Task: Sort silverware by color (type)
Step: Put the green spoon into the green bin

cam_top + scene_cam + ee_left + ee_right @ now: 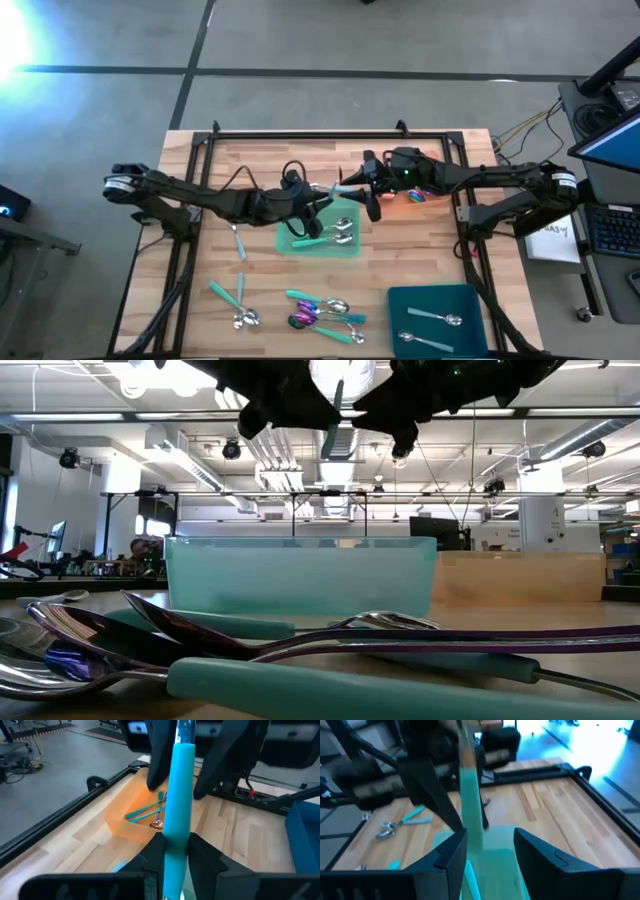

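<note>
Above the middle of the table the left gripper [176, 851] pinches a teal-handled utensil [179, 790] upright and offers it to the right gripper [489, 851], whose fingers stand spread on either side of the handle — a handover, by the look of it. I'd want the right to clamp firmly before the left lets go — then carry it to the orange tray [425, 193].

Teal-handled utensil [178, 795], head beyond frame edge
</note>
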Robot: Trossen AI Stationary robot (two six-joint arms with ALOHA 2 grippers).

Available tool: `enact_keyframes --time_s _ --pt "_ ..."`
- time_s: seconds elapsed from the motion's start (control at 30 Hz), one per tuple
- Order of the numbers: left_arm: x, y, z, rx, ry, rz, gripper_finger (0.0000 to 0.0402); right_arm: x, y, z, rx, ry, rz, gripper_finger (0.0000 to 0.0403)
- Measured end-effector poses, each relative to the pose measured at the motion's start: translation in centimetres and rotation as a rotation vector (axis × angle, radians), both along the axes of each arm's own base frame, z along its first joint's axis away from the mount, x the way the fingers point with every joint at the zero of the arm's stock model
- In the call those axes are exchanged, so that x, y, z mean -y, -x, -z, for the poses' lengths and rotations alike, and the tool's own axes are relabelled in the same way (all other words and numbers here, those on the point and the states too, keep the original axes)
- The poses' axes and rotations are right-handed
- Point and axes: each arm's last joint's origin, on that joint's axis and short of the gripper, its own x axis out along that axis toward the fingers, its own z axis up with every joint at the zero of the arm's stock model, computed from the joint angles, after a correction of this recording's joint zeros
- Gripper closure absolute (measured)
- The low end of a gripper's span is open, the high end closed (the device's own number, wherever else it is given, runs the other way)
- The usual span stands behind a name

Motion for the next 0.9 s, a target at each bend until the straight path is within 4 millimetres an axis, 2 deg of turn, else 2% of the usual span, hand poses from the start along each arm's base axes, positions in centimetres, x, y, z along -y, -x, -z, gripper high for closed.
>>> enact_keyframes --time_s 0.77,0.9 --pt "-0.4 -1.7 0.3 0.117 -0.050 -0.014 0.0359 -0.5 -0.5 -1.2 0.134 0.008 -0.016 0.0288" --pt "-0.4 -1.7 0.3 0.117 -0.054 -0.015 0.0359 -0.5 -0.5 -1.2 0.136 0.010 -0.015 0.0307"
